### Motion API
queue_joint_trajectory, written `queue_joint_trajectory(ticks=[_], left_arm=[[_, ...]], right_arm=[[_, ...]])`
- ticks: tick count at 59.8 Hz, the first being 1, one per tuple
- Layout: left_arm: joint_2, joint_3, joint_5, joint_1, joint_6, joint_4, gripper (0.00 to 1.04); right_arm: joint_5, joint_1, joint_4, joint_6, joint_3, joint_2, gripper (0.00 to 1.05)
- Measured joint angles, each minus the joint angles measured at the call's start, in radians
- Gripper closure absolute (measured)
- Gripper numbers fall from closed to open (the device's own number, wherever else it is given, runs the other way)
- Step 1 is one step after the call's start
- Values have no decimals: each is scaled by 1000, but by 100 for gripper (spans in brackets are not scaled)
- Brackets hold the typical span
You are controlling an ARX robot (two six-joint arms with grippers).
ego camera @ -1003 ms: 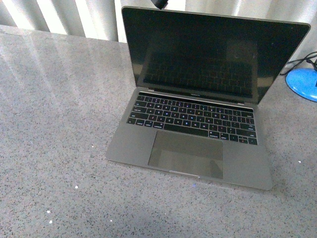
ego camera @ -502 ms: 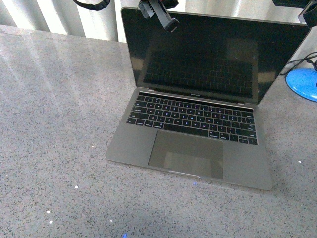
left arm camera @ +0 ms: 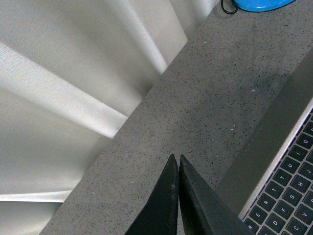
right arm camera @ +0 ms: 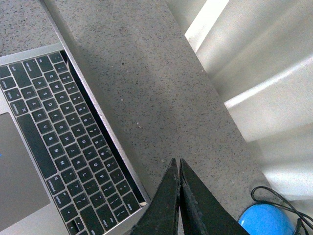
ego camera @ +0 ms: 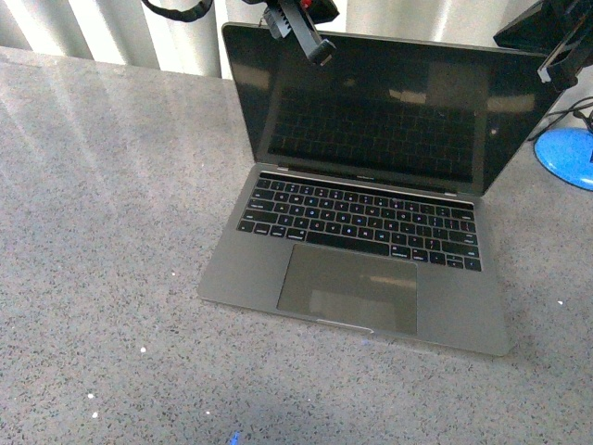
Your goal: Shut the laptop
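The grey-silver laptop (ego camera: 361, 250) stands open on the speckled grey table, its black screen (ego camera: 380, 111) tilted a little toward me, black keyboard and trackpad in front. My left gripper (ego camera: 321, 54) is shut and empty at the lid's top left corner. My right gripper (ego camera: 553, 69) is shut and empty at the lid's top right corner. In the left wrist view the shut fingers (left arm camera: 177, 159) point down behind the lid, with the laptop's keys (left arm camera: 288, 205) beside them. In the right wrist view the shut fingers (right arm camera: 177, 161) hang behind the keyboard (right arm camera: 63, 137).
A blue round object (ego camera: 567, 156) with a black cable lies on the table right of the laptop; it also shows in the right wrist view (right arm camera: 266, 220). Pale curtain folds (ego camera: 120, 32) hang behind the table's far edge.
Both grippers have come down into view at the lid's top corners. The lid has tipped slightly forward from its earlier angle.
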Motion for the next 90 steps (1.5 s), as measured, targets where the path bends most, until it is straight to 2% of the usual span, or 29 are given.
queue_joint_trajectory(ticks=[57, 90], left_arm=[[-95, -249, 35, -14, -44, 25, 101], [-95, -287, 43, -17, -55, 30, 101]], right_arm=[[-16, 24, 52, 60, -203, -97, 104], [-38, 23, 92, 110, -308, -105, 104]])
